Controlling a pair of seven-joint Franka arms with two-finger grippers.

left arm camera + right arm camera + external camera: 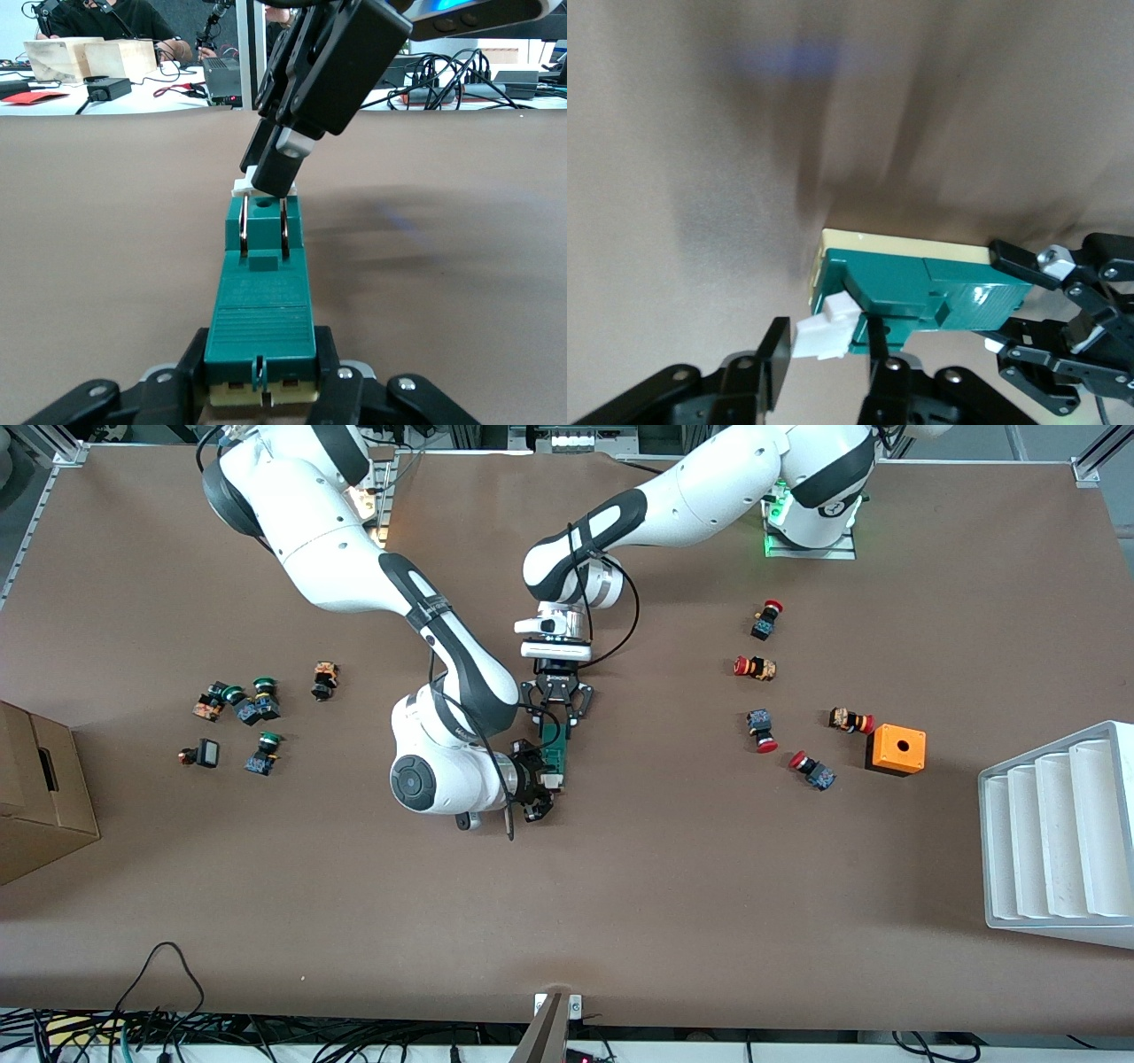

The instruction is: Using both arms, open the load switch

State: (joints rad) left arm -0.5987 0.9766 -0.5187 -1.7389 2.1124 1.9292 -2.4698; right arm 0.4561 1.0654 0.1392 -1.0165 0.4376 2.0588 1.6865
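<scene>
Load switch (555,746): held above mid-table, clamped at its 12 o'clock end by left gripper (558,720); white piece at 6 o'clock straddled by right gripper (542,786), grip undetermined.

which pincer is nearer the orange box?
Left. The left pincer grips the load switch at mid-table, toward the orange box; the right pincer straddles the switch's white end.
</scene>
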